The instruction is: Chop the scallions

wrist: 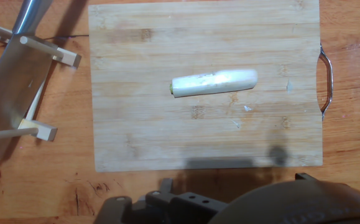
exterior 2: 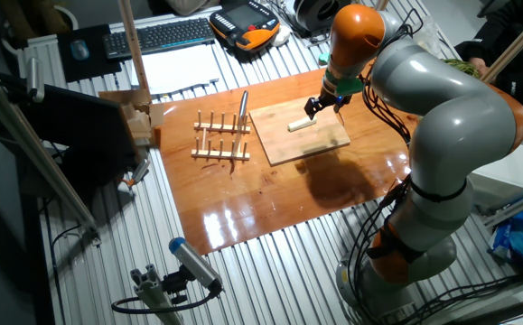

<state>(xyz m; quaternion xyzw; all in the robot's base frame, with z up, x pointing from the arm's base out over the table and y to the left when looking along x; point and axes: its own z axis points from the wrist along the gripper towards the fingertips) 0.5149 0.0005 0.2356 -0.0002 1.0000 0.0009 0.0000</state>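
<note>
The short, pale cream-white scallion stalk [wrist: 214,82] lies mid-way on the light bamboo cutting board [wrist: 136,130], long axis parallel to the board's long edges. The pincer [exterior 2: 325,106] hovers directly above; it is open.

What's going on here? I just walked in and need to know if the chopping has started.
Not yet, it seems. The scallion piece lies whole on the wooden cutting board. The robot's hand hovers above it, holding nothing that can be seen. The cleaver sits in the wooden rack beside the board, untouched.
</note>
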